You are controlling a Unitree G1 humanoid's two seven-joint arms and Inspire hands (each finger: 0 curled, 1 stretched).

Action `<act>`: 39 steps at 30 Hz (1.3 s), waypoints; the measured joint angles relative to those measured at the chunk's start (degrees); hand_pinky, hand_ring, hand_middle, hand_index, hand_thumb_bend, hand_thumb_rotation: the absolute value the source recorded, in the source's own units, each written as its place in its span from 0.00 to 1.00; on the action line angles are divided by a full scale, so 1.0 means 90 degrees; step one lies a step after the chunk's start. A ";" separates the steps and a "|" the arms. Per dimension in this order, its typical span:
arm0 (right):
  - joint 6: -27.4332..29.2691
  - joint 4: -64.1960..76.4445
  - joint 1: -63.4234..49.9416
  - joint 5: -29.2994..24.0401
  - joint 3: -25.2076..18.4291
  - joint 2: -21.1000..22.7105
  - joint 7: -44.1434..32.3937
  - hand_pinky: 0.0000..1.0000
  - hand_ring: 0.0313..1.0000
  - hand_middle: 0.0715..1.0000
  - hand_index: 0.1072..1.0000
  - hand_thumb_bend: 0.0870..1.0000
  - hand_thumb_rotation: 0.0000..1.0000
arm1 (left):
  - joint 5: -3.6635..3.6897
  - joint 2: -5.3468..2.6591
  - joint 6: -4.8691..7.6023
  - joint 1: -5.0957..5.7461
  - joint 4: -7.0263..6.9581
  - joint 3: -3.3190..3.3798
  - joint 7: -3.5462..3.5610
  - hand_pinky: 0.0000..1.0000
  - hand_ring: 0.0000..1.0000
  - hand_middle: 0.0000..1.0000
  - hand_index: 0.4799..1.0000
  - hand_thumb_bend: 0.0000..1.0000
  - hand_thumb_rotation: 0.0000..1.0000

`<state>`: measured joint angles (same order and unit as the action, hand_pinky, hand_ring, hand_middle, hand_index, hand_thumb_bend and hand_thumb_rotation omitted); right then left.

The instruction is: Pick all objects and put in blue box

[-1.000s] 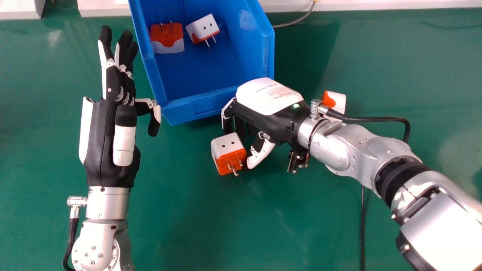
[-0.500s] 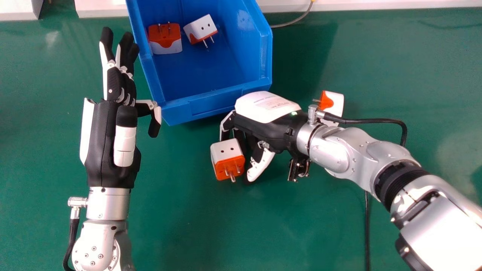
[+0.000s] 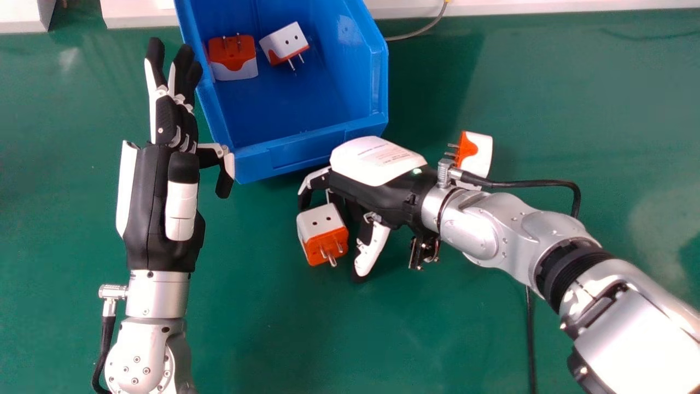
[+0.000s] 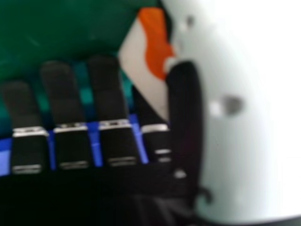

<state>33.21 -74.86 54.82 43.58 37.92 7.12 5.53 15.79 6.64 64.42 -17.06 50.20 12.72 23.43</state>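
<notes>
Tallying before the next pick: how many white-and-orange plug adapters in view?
4: left adapter and right adapter inside the blue box, third adapter by the right hand, fourth adapter partly behind the right wrist. Others could be hidden.

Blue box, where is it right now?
The blue box stands at the head view's top, left of centre, just right of the left hand and beyond the right hand.

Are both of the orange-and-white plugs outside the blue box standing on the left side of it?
No, one plug lies in front of the blue box, the other to its right.
</notes>
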 measured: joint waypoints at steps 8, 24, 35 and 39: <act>-0.0002 0.0001 0.0000 -0.0001 0.0023 -0.0022 0.0035 0.55 0.62 0.68 0.70 0.94 0.13 | -0.0020 0.0006 0.0001 -0.0001 0.0011 0.0000 -0.0037 0.00 1.00 1.00 0.94 1.00 0.97; 0.0020 0.0069 0.0003 0.0020 0.0139 -0.0100 0.0091 0.53 0.60 0.67 0.70 0.93 0.15 | -0.0137 0.0004 0.0001 -0.0001 -0.0014 -0.0006 -0.0156 0.00 1.00 1.00 0.94 1.00 0.97; 0.0142 0.0187 0.0040 0.0213 0.0259 -0.0192 0.0091 0.55 0.65 0.72 0.73 0.98 0.22 | -0.0146 0.0005 0.0000 -0.0014 -0.0008 -0.0012 -0.0154 0.00 1.00 1.00 0.94 1.00 0.97; 0.0220 0.0223 0.0057 0.0213 0.0265 -0.0282 0.0034 0.56 0.67 0.72 0.73 0.98 0.23 | -0.0147 0.0005 0.0001 -0.0015 -0.0008 -0.0013 -0.0150 0.00 1.00 1.00 0.94 1.00 0.97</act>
<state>35.20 -72.86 55.33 45.50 40.30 4.58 5.83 14.46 6.68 64.42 -17.19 50.13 12.61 22.08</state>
